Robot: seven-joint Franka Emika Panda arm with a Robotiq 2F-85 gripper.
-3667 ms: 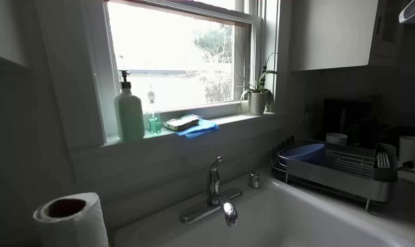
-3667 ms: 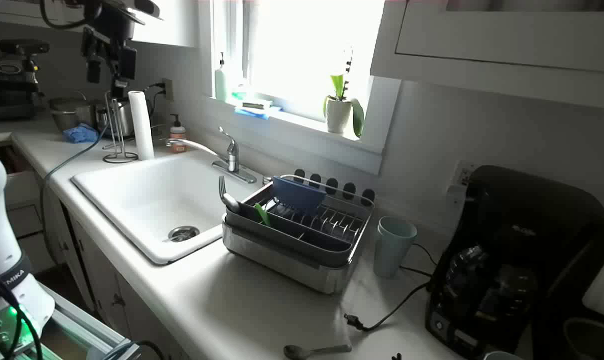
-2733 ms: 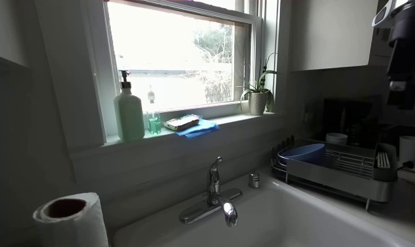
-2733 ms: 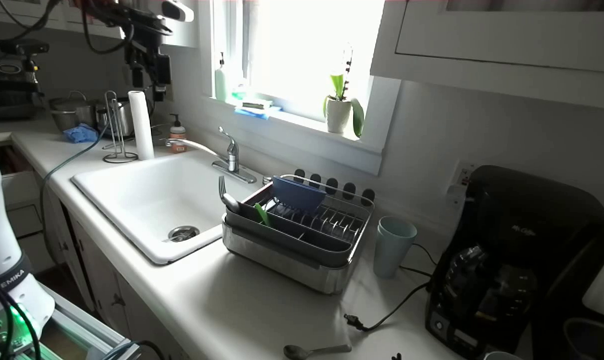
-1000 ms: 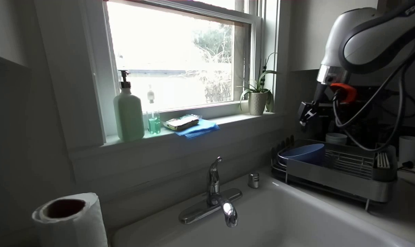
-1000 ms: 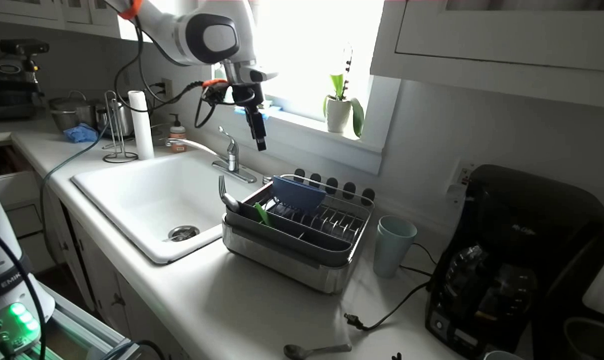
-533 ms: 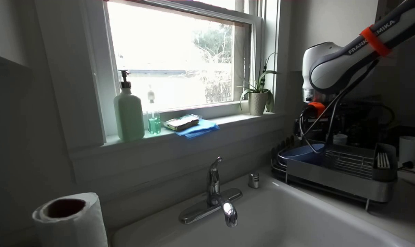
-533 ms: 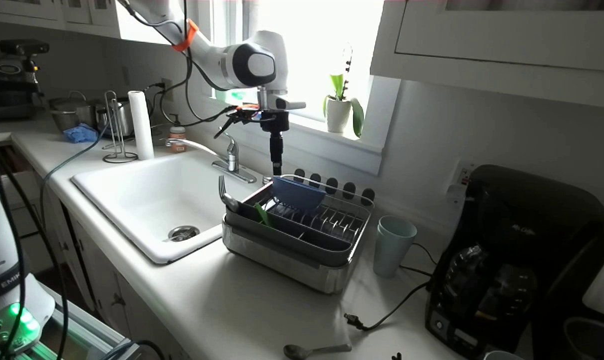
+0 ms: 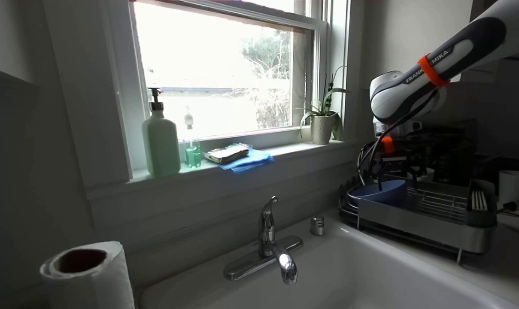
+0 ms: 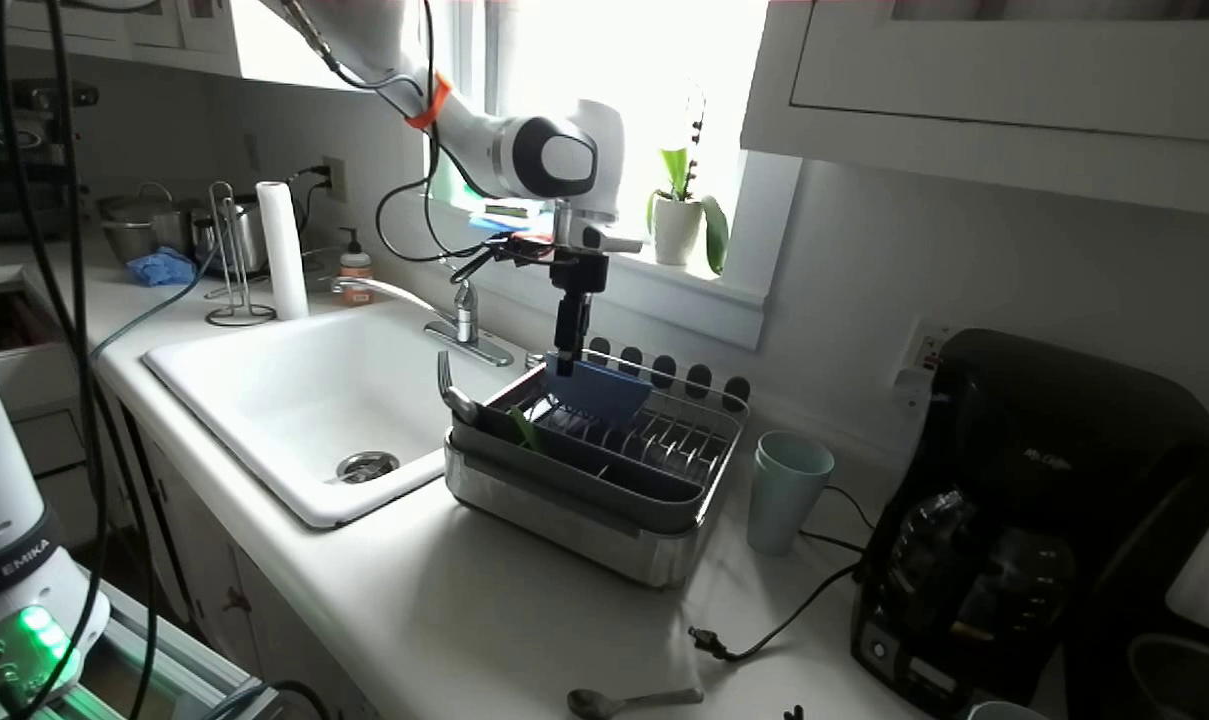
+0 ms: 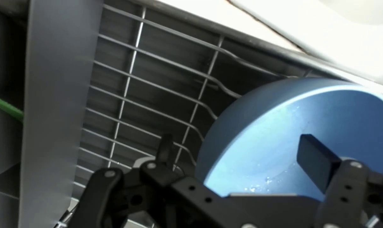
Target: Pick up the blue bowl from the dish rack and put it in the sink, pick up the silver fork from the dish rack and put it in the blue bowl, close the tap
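Plain round blue bowl: sits tilted in the low silvery wire dish rack, on the right of the frame in the wrist view, its hollow facing the lower right
Black gripper: points down at the bowl in both exterior views; in the wrist view it enters along the bottom of the frame
Jaws: well apart, one outside the bowl over the rack wires, the other over its hollow, the blue wall between them; whether either touches it I can't tell from here
White robot arm: slants in from the upper right of the frame in an exterior view, an orange band round it
Silver fork: tines up in the dark grey cutlery holder, left of centre of the frame in an exterior view, a green handle to its right
White sink: left of the rack in that frame, a round metal drain in its floor
Chrome tap: at the sink's back edge, lower centre of the frame in an exterior view, lever upright, spout curving over the sink
White worktop: bears the rack, a dark metal spoon at the bottom of the frame, a pale blue-green cup and a black coffee maker toward the right
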